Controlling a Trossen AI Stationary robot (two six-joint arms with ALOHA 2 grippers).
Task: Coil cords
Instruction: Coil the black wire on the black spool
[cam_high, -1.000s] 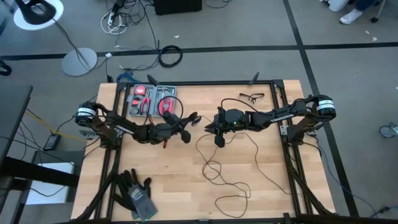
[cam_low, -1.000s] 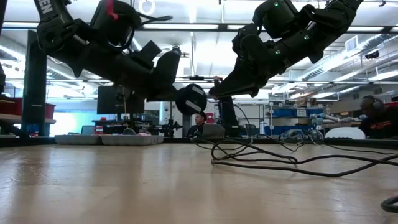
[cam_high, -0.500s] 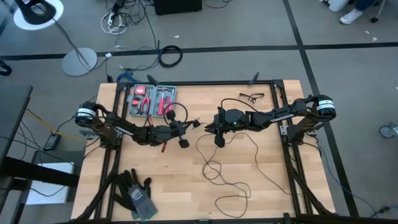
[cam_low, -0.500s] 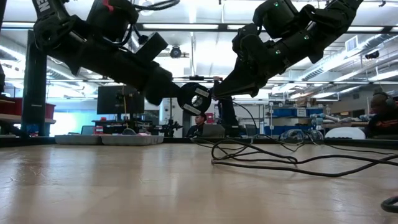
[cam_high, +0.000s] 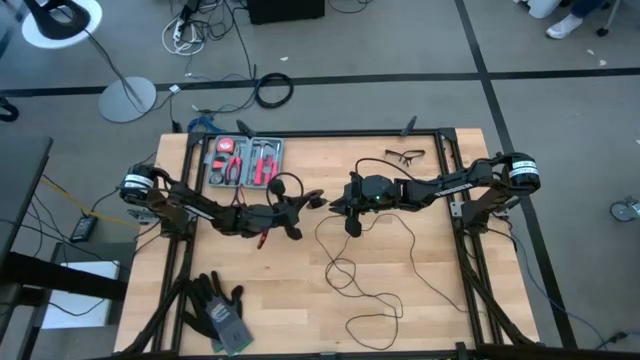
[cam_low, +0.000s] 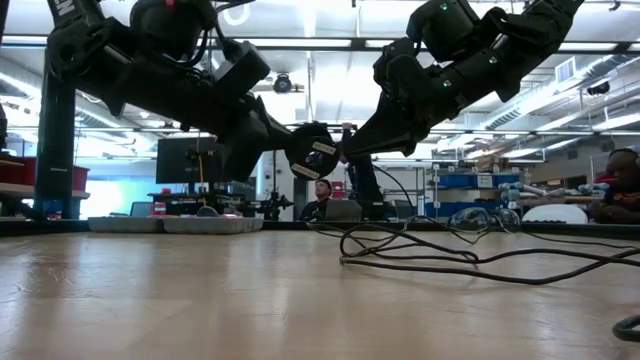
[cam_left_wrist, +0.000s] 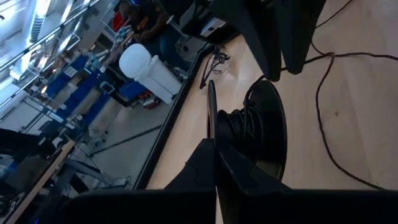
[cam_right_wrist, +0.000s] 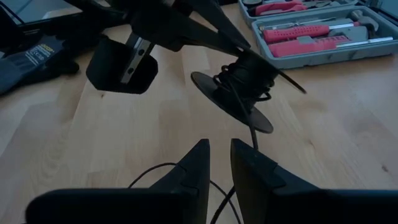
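The cord (cam_high: 345, 270) is thin and black and lies in loose loops on the wooden table (cam_high: 430, 310), right of centre. Its upper end is wound round the hub of a round black puck (cam_right_wrist: 245, 78) with a flat disc on each side. The puck hangs in the air at mid-table. My left gripper (cam_left_wrist: 216, 149) is shut on the puck (cam_low: 315, 150). My right gripper (cam_right_wrist: 219, 149) faces it from the right, its tips just short of the puck, with the cord running into it. My left gripper pinches the rim of the puck's thin disc (cam_left_wrist: 211, 121) between its two shut fingers. It comes nearly level from the table's left. The puck is lifted clear, its discs tilted, with turns of cord on the hub (cam_left_wrist: 239, 127). My right gripper has the cord (cam_right_wrist: 252, 132) between its two close-set fingers, coming from the table's right and slanting down. The strand runs straight from the puck to one fingertip (cam_right_wrist: 255, 152), which hides where the pads meet it. Below the gripper the cord (cam_low: 385, 195) hangs slack to the table.
An open grey tool case (cam_high: 245, 160) with red-handled tools sits at the far left. Glasses (cam_high: 405, 155) lie at the far right and black gloves (cam_high: 220, 305) at the near left. People (cam_low: 322, 190) sit in the room beyond the table.
My left gripper has rolled about its own pointing line, turning the puck with it. The puck's discs now stand at a different tilt, slightly higher and closer to my right gripper. The loops on the table have kept their place.
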